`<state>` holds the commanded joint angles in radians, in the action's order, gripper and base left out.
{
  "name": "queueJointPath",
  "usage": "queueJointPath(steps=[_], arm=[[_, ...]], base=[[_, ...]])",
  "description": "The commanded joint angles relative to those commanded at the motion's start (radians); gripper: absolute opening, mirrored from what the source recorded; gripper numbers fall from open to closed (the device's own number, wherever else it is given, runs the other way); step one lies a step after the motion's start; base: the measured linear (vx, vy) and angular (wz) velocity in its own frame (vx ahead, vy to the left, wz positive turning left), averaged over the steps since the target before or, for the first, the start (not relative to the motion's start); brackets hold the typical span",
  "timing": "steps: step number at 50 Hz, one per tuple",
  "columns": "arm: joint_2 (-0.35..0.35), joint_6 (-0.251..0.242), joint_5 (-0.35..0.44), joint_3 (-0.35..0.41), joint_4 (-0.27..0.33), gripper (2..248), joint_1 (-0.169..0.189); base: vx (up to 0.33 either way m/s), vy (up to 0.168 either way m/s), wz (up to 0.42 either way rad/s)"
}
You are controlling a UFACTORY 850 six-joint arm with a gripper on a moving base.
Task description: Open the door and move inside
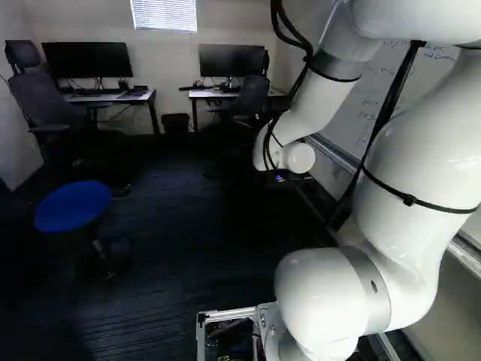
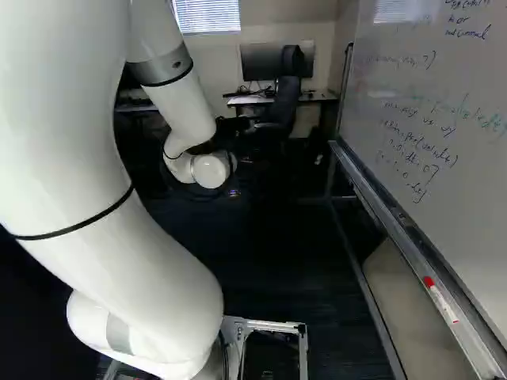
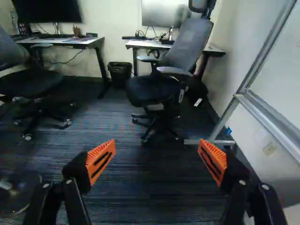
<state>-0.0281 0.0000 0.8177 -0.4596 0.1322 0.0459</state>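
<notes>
The white arm [image 1: 421,165] takes up the right of the left base view and the left of the right one. Its two fingers [image 3: 100,161] are spread wide, holding nothing. I cannot tell where the door is. Ahead of them, a chair [image 3: 157,89] stands at a desk [image 3: 136,44], with a bin [image 3: 120,70] near it. A blue stool [image 1: 71,207] is at the left of the left base view, below another chair [image 1: 56,113]. A whiteboard [image 2: 451,103] fills the right base view's upper right; a red-capped marker [image 2: 441,301] lies on its tray [image 2: 408,252], lower right.
</notes>
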Motion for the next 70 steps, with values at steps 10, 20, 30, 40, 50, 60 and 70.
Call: queueJointPath(steps=[10,20,30,40,50,60,70], arm=[[0.000,0.000,0.000,0.000,0.000,247,0.000],[0.000,0.000,0.000,0.000,0.000,247,0.000],[0.008,0.000,0.001,0.009,-0.003,247,-0.001],[0.024,0.000,0.004,0.029,-0.010,247,-0.004],[0.050,0.000,0.009,0.060,-0.022,247,-0.007],[0.085,0.000,0.015,0.103,-0.037,247,-0.013],[0.129,0.000,0.023,0.156,-0.056,247,-0.019]], base=[[-0.016,-0.001,-0.001],[0.000,0.000,0.000],[0.000,0.000,0.000],[0.000,0.000,0.000],[0.000,0.000,0.000],[0.000,0.000,0.000],[0.000,0.000,0.000]])
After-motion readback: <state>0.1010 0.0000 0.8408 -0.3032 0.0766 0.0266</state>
